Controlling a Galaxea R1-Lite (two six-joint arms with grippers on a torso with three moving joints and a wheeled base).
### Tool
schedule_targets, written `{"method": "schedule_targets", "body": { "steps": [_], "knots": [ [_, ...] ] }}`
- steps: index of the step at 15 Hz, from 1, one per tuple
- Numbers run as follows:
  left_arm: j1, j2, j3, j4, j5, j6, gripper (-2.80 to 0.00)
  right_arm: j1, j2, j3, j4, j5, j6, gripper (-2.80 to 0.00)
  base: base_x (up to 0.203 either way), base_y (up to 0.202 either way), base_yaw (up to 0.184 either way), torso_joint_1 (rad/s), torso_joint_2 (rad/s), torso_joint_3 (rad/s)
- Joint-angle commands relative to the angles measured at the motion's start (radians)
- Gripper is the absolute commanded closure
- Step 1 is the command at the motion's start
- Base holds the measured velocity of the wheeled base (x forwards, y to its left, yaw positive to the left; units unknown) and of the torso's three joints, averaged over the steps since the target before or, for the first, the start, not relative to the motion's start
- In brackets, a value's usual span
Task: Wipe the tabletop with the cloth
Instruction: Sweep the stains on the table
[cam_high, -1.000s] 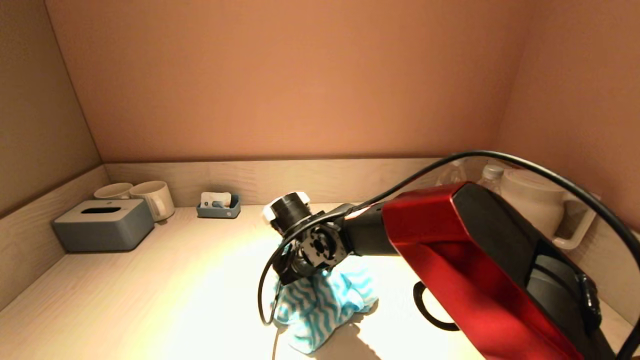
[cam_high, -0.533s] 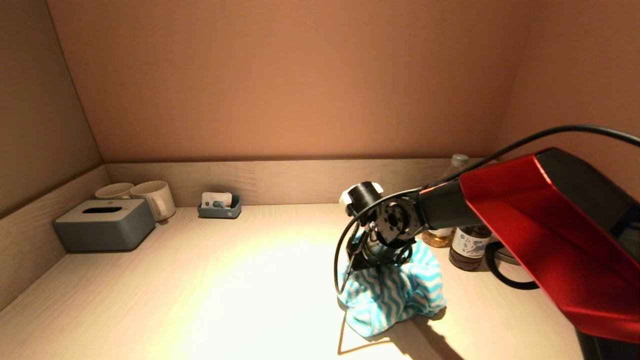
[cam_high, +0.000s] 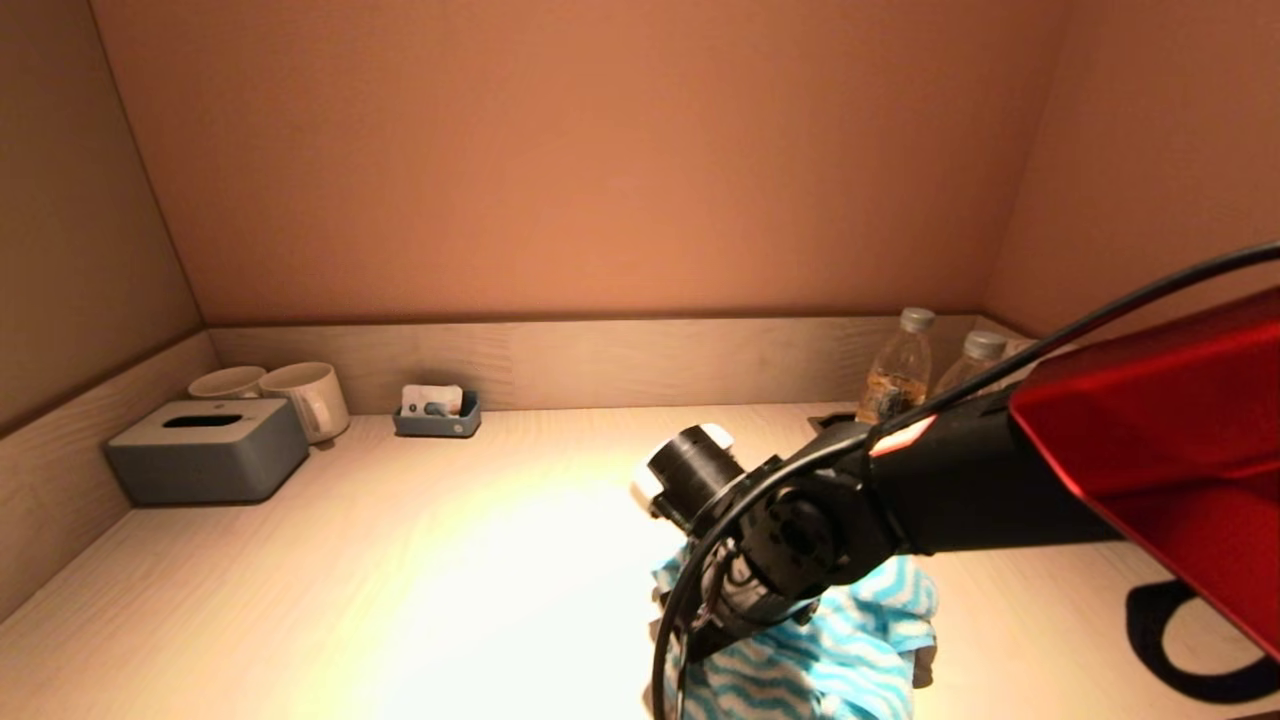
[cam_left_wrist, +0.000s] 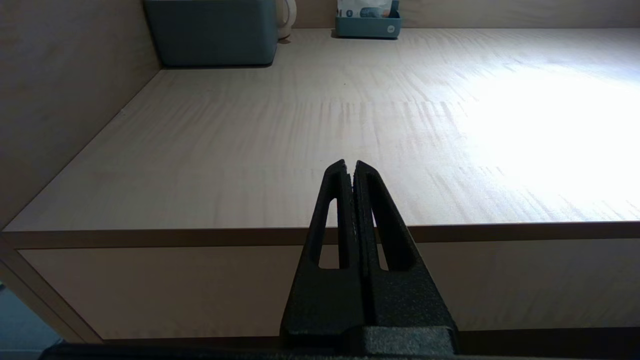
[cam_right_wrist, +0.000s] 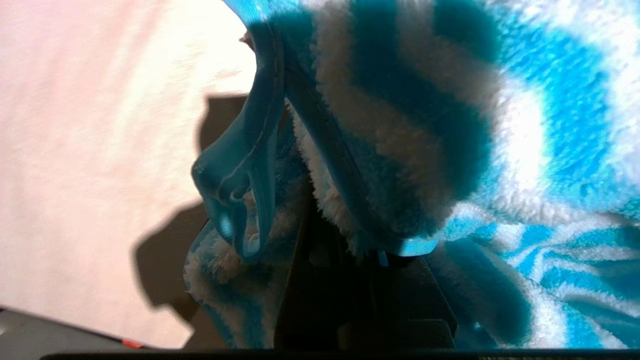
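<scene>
Down at the near edge of the worktop (cam_high: 400, 560), right of centre, the right gripper (cam_right_wrist: 350, 280) is buried in the cloth (cam_high: 820, 665). Its fingers are closed on a fold of the fluffy blue-and-white striped fabric, which bunches up around them so thickly that only their dark base shows in the wrist view. From the head view the cloth lies crumpled on the pale wood under the black wrist, spilling out toward the front edge. A black cable loops down beside the wrist, and the red upper arm (cam_high: 1180, 440) runs back to the right.

The left gripper (cam_left_wrist: 350, 167) hangs off the front of the worktop on the left side, its fingers (cam_left_wrist: 372, 210) pressed together with nothing between them.

Along the back left stand a grey tissue box (cam_high: 205, 450), two cream mugs (cam_high: 305, 398) just beside it, and a small blue-grey tray (cam_high: 437, 413) with packets further right. Two clear bottles (cam_high: 900, 365) stand in the back right corner.
</scene>
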Motion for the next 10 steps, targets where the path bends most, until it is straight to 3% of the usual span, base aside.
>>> {"method": "schedule_targets", "body": {
  "steps": [1,3,5,7,10],
  "knots": [
    [0.0,0.0,0.0,0.0,0.001,-0.001,0.0,0.118,-0.005,-0.022,-0.009,0.0,0.014,0.0,0.0,0.0,0.0,0.0,0.0,0.0],
    [0.0,0.0,0.0,0.0,0.001,-0.001,0.0,0.214,0.063,-0.113,-0.007,-0.007,0.017,0.0,0.0,0.0,0.0,0.0,0.0,0.0],
    [0.0,0.0,0.0,0.0,0.001,-0.001,0.0,0.24,0.155,-0.259,0.008,-0.013,0.013,0.0,0.0,0.0,0.0,0.0,0.0,0.0],
    [0.0,0.0,0.0,0.0,0.001,-0.001,0.0,0.241,0.249,-0.417,0.05,-0.045,0.007,0.0,0.0,0.0,0.0,0.0,0.0,0.0],
    [0.001,0.0,0.0,0.0,0.001,-0.001,0.0,0.178,0.401,-0.688,0.135,-0.104,-0.001,0.0,0.0,0.0,0.0,0.0,0.0,0.0]
  ]
}}
